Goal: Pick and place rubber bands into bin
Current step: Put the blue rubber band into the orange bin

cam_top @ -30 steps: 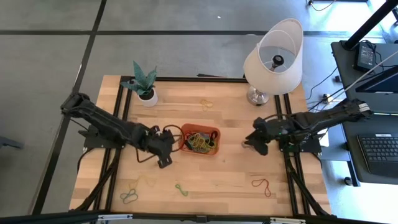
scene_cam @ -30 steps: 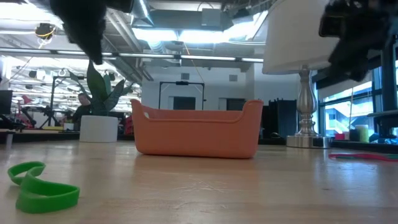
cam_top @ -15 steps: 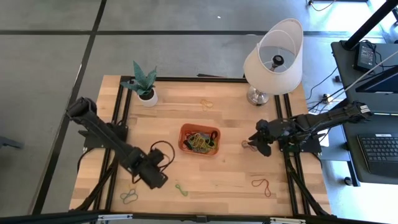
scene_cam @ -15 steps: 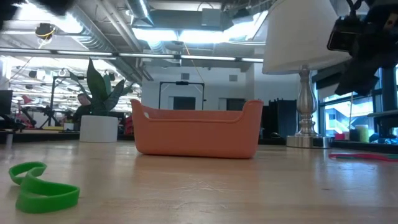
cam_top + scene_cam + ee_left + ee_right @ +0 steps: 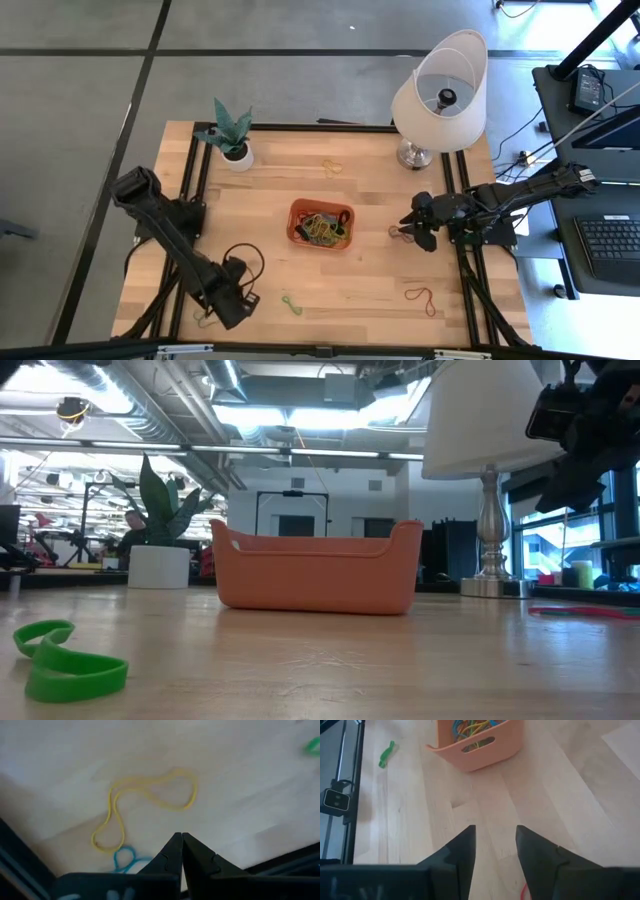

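Orange plastic bin [image 5: 321, 224] is sitting mid-desk holding collected rubber bands [image 5: 320, 228], while the left gripper [image 5: 237, 308], jaws clenched and empty, is hanging over a yellow band [image 5: 145, 805] near the bin's front-left, and the right gripper [image 5: 411, 230] is waiting beside the bin, jaws released.

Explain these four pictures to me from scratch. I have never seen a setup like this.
Two dark robot arms work at a wooden table. One picture looks straight down on it, one looks level across the tabletop, and two come from cameras on the arms' wrists.

In the middle sits an orange bin with colourful rubber bands in it. Loose bands lie around it: a green band, a red band and a yellow band. A lamp and a potted plant stand at the far edge.

The left claw is shut and empty, hovering by the yellow band at the near left corner. The right claw is open and holds nothing, right of the bin.
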